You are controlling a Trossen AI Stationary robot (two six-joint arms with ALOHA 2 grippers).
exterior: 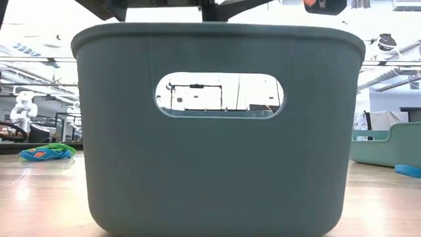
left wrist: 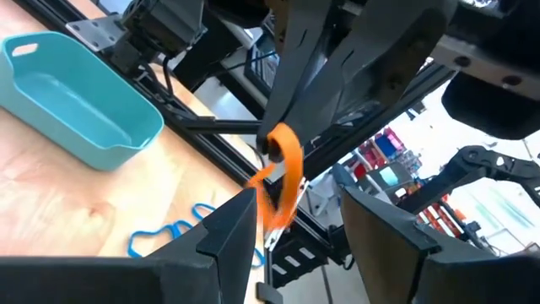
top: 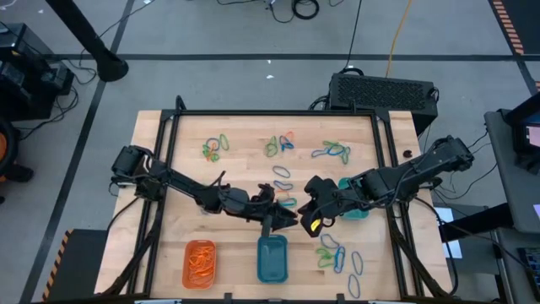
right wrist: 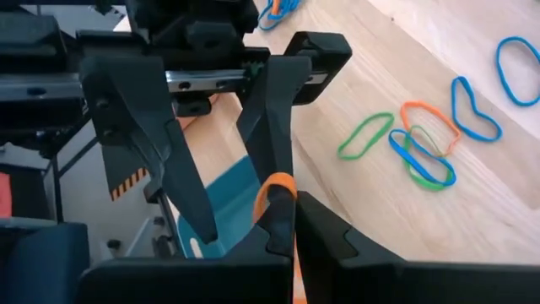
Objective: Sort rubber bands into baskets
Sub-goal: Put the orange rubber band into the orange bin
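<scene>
An orange rubber band (left wrist: pixel 285 173) hangs in the air above the table's middle, with my right gripper (right wrist: pixel 291 224) shut on it. My left gripper (left wrist: pixel 299 232) is open and faces it level from the left. Its two fingers stand on either side of the band, and I cannot tell whether one touches it. The blue basket (top: pixel 272 258) rests on the table just near of both grippers. The orange basket (top: pixel 200 263), with orange bands in it, stands to its left. The teal-green basket (left wrist: pixel 76 101) lies partly under my right arm. My right gripper pinches the orange band at one end of its loop (right wrist: pixel 274 192) between its two shut fingertips. The fingers slant down from the table's right. The rest of the loop (left wrist: pixel 287 194) hangs slack below the tips, clear of the table.
Loose orange, blue and green rubber bands lie in clusters along the far side (top: pixel 278 145) and at the near right (top: pixel 337 253). Black frame rails (top: pixel 169 169) border the tabletop. A black box (top: pixel 381 89) stands beyond the far edge.
</scene>
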